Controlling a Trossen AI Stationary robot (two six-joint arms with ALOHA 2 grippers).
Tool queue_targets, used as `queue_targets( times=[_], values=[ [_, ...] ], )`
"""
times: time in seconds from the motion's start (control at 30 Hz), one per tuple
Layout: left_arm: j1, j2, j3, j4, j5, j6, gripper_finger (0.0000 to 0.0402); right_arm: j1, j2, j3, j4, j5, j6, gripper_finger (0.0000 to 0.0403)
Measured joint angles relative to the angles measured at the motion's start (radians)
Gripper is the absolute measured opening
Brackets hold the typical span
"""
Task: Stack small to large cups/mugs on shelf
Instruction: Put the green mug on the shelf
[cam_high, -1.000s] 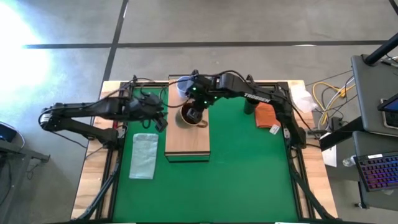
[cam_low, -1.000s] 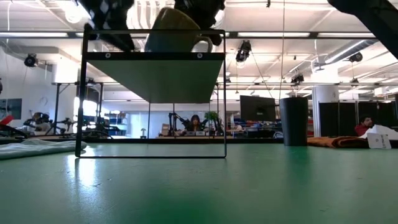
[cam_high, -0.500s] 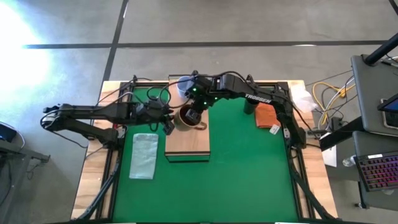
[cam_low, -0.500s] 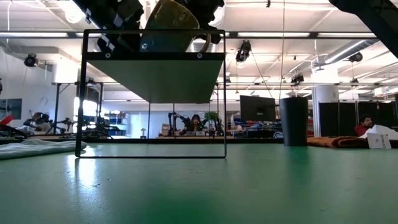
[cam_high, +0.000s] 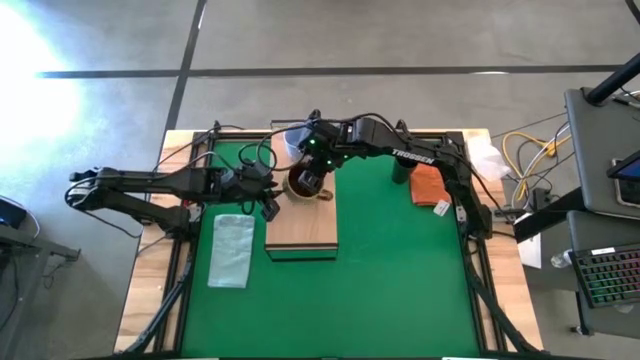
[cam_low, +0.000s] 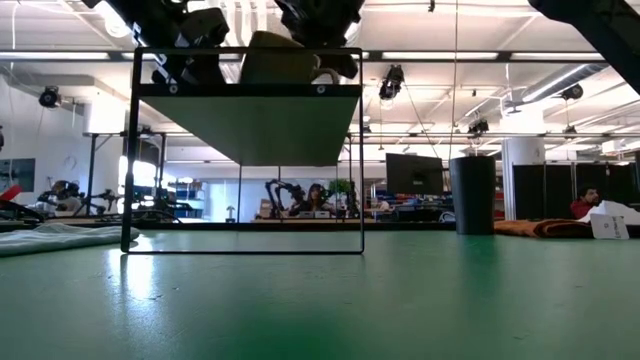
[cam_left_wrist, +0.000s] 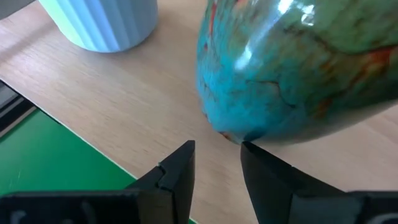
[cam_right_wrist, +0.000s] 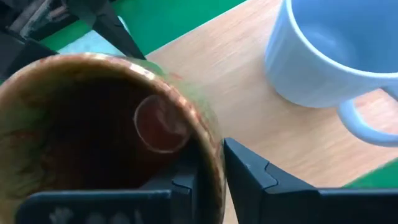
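The brown-gold mug (cam_high: 304, 185), glazed teal and green on its outside (cam_left_wrist: 292, 68), is held tilted over the middle of the light-wood shelf (cam_high: 301, 225). The pale blue mug (cam_high: 292, 137) stands on the shelf behind it and also shows in the right wrist view (cam_right_wrist: 329, 50). The slim black cup (cam_high: 401, 172) stands on the green mat to the right. My right gripper (cam_high: 316, 172) is shut on the brown mug. My left gripper (cam_high: 268, 202) is open by a narrow gap at the mug's left side, low by its base (cam_left_wrist: 214, 165). My right gripper pinches the brown mug's rim (cam_right_wrist: 211, 152), one finger inside the mug and one finger (cam_right_wrist: 252, 171) outside. The fingers come from above, pointing down. The mug is held tilted at the shelf top (cam_low: 275, 62). My left gripper has one fingertip (cam_left_wrist: 252, 155) right at the mug's lower wall (cam_left_wrist: 227, 127), coming slanted down from the table's left. I cannot tell whether it touches.
An orange-brown cloth (cam_high: 427, 185) lies right of the black cup. A pale green cloth (cam_high: 233, 250) lies on the mat left of the shelf. The shelf's near half (cam_high: 300, 235) is bare wood.
My left gripper has gone toward the table's right edge, up to the brown mug's left side. The mug, held by my right gripper, was tilted further half a second ago and is now nearer upright.
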Motion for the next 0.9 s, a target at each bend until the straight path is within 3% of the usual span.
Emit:
queue_targets(
  times=[0.4, 0.9],
  values=[
    [0.000, 0.005, -0.001, 0.000, -0.009, 0.000, 0.0116, -0.002, -0.001, -0.006, 0.046, -0.024, 0.006, 0.0060],
    [0.002, 0.005, -0.019, 0.012, -0.020, -0.002, 0.0116, -0.002, -0.001, -0.005, 0.141, 0.007, 0.006, 0.0113]
  ],
)
